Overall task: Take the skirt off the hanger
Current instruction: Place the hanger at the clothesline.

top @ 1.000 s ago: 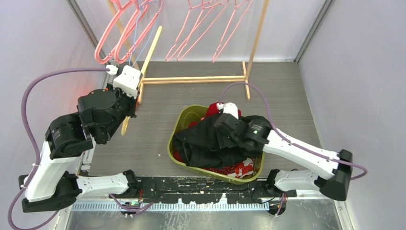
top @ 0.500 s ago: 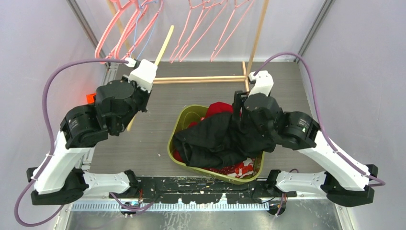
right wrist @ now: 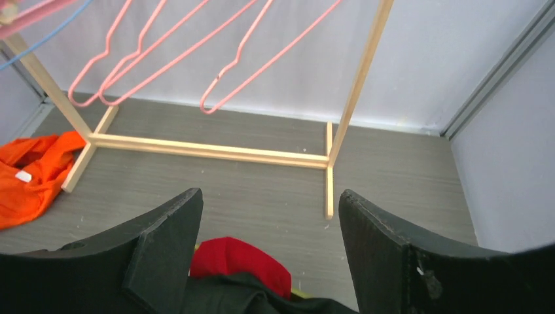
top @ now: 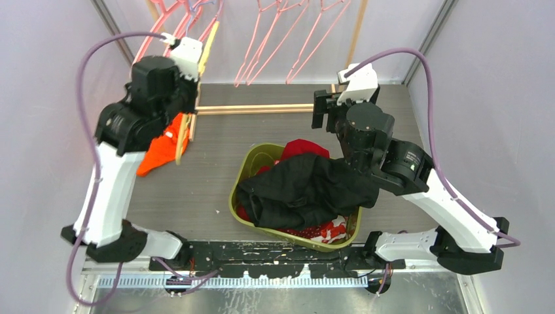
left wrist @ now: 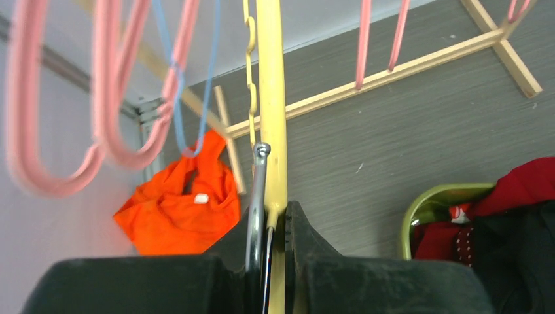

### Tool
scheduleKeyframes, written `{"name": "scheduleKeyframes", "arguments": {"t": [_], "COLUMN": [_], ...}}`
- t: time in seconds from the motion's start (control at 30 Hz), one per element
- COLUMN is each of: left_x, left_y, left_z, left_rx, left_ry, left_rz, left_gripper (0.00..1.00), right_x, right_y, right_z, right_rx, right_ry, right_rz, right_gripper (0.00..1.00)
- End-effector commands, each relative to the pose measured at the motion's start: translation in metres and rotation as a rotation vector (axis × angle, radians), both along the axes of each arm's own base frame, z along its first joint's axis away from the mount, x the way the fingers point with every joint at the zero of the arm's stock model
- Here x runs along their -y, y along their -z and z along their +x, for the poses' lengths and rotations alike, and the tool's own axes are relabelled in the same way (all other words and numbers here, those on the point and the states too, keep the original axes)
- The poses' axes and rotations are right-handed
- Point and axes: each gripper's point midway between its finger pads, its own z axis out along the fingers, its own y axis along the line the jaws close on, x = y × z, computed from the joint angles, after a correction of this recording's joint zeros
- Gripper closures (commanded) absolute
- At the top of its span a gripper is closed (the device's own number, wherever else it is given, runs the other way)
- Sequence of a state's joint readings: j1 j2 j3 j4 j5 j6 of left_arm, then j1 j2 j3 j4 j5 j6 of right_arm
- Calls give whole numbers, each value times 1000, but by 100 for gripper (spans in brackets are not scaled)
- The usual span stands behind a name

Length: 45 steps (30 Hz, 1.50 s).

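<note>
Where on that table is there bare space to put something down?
Bare grey table lies between the orange garment and the green basket, and between the basket and the rack's bottom rail. The basket itself is piled full of clothes.

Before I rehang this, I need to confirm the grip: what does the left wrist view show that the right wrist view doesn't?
Only the left wrist view: the left claw shut on the yellow hanger, with a metal hook alongside it.
Only the right wrist view: the right claw, open and empty, and the rack's tall right post.
Both: the orange garment on the floor, the pink hangers, the rack's base bar and the red cloth.
</note>
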<state>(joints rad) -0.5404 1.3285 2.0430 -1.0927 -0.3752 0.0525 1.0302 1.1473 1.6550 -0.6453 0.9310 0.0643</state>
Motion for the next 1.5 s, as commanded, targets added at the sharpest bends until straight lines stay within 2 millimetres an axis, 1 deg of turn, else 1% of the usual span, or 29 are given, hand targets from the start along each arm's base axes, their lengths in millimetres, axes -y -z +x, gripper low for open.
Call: {"name": "scheduleKeyframes", "arguments": {"t": [0.0,0.07,0.17,0.33,0.4,0.47,0.5,0.57,0.63,0.67,0.73,0.83,0.9,0.97,1.07,1.13,1.17,1.27,1.37,1.47], "left_x": [50,63,75,80,83,87,89,94,96,98,100,104,100,93,89,85,81,64,58,56], "left_y": [-3,-5,-9,-22,-30,-37,-40,-49,-56,-61,-64,-66,-72,-78,-87,-88,-86,-84,-86,-85], "left_z": [40,51,70,96,102,105,105,103,102,102,103,105,105,107,100,93,91,86,78,72], "left_rx": [-10,-13,-13,-5,11,35,43,69,92,110,123,134,164,194,215,217,217,233,240,246], "left_ry": [156,190,209,235,260,282,290,320,339,353,371,393,375,340,335,325,309,237,223,224], "left_rz": [-102,-119,-152,-280,-316,-338,-347,-373,-392,-398,-405,-415,-419,-419,-427,-423,-414,-391,-389,-388], "left_gripper": [100,100,100,100,100,100,100,100,100,100,100,100,100,100,100,100,100,100,100,100], "right_x": [8,12,16,21,20,17,14,-1,-10,-15,-21,-30,-38,-51,-78,-98,-111,-135,-163,-193], "right_y": [-50,-61,-71,-84,-86,-81,-75,-57,-39,-33,-28,-26,-23,-16,-2,6,8,10,25,35], "right_z": [5,6,9,11,14,22,26,34,40,42,43,44,46,48,51,53,51,55,61,59], "right_rx": [126,162,194,229,246,238,220,166,116,100,83,79,67,38,-27,-61,-74,-101,-155,-181], "right_ry": [37,45,57,45,28,18,6,-58,-80,-91,-113,-150,-187,-228,-313,-377,-431,-496,-554,-618], "right_rz": [50,55,47,64,59,50,43,39,20,23,46,69,72,74,90,105,120,149,167,167], "right_gripper": [19,18,18,18,19,18,17,16,15,15,15,15,15,15,15,15,15,15,16,17]}}
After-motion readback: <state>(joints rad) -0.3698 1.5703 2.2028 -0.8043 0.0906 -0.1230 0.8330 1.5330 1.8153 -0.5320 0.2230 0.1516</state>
